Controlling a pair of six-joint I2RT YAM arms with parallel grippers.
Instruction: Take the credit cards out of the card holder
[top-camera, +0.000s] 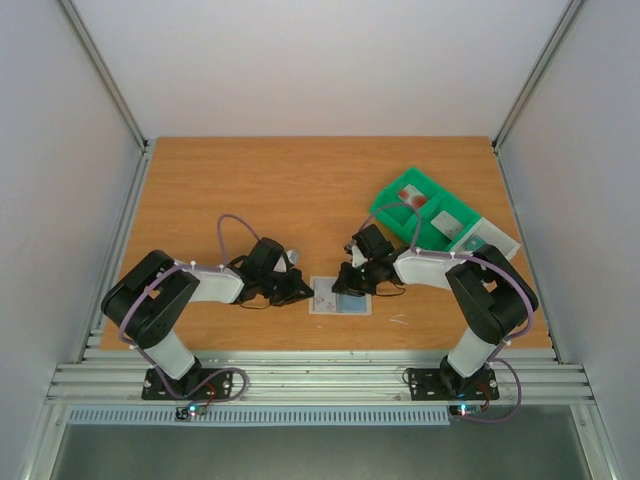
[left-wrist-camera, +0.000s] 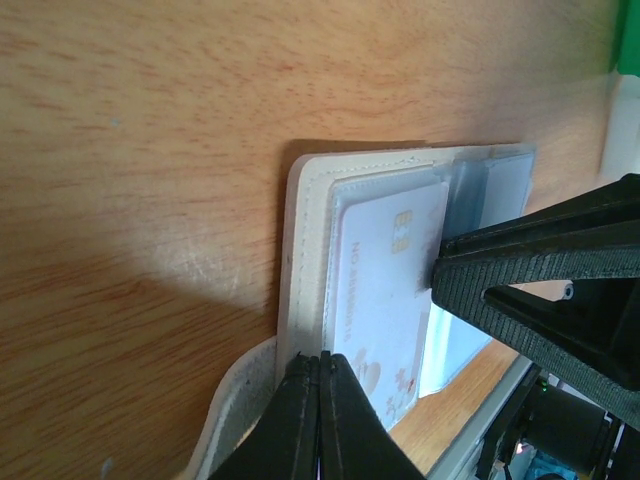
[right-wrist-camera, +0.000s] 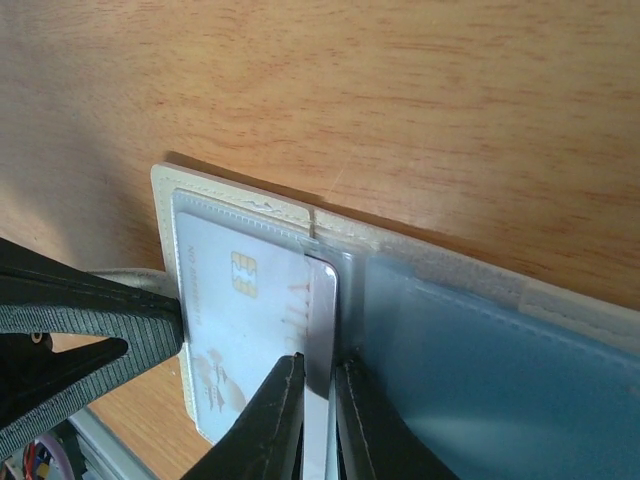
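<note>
Pale credit card (right-wrist-camera: 250, 330) part-sleeved in the open card holder (right-wrist-camera: 165, 185), flat on the table (right-wrist-camera: 400, 90) between left gripper (left-wrist-camera: 320, 400) and right gripper (right-wrist-camera: 318, 405).

Thin, stiff, slick and light; best taken by the bare edge at the centre fold, seemingly pinched there by the right gripper. Left gripper pressed together, tips bearing down on the holder's border opposite, near the tab (left-wrist-camera: 235, 420). Soft clear sleeve (right-wrist-camera: 270, 225) likely to cling.

A bright green compartment tray (top-camera: 383, 212) sits at the far right of the wooden table (top-camera: 280, 190), with white walls (top-camera: 320, 60) around it
</note>
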